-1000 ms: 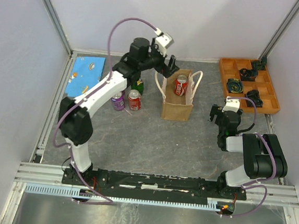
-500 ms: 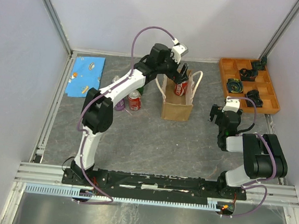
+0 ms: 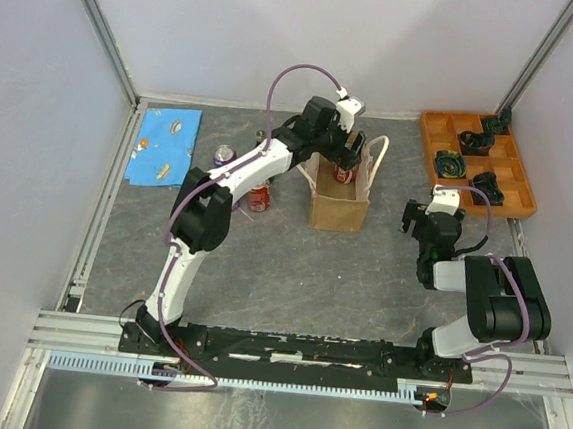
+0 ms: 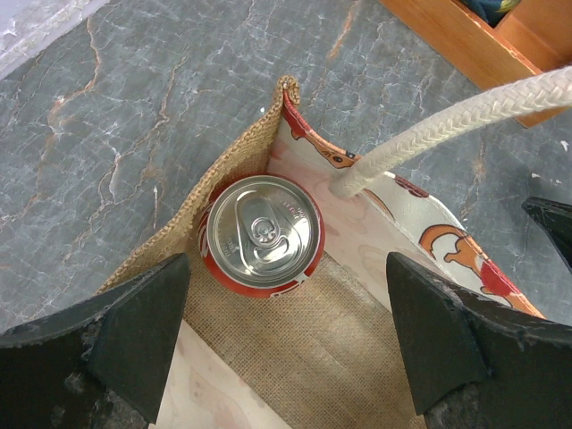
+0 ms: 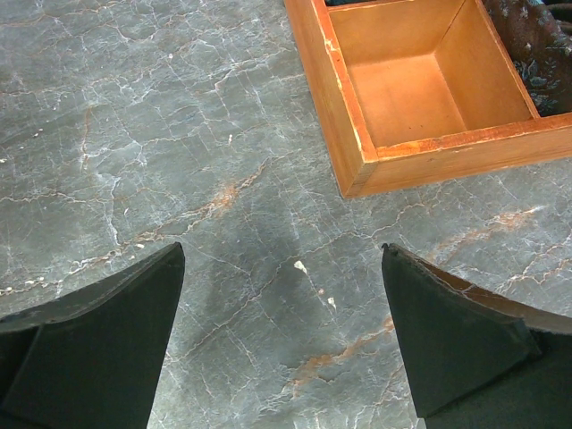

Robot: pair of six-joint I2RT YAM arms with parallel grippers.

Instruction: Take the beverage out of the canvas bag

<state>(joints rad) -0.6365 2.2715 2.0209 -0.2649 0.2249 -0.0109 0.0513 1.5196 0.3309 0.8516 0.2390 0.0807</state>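
The tan canvas bag [image 3: 339, 205] stands upright at the table's middle back, with white rope handles [image 4: 447, 123]. A red beverage can [image 3: 344, 171] stands inside it. In the left wrist view the can [image 4: 260, 234] sits in a corner of the bag, silver top up, against the burlap wall [image 4: 234, 174]. My left gripper [image 3: 351, 146] hangs right over the bag's mouth, open and empty [image 4: 286, 335], its fingers wide apart and just short of the can. My right gripper [image 3: 415, 221] is open and empty [image 5: 281, 344] low over the bare table, right of the bag.
A purple can [image 3: 223, 156] and another red can [image 3: 258, 199] stand left of the bag. A blue mat [image 3: 165, 144] lies at the back left. The orange compartment tray [image 3: 477, 161] with dark items is at the back right, its corner near my right gripper [image 5: 357, 152].
My left arm has come down until its gripper is over the bag's mouth. The purple can is now uncovered. The right arm has not moved.
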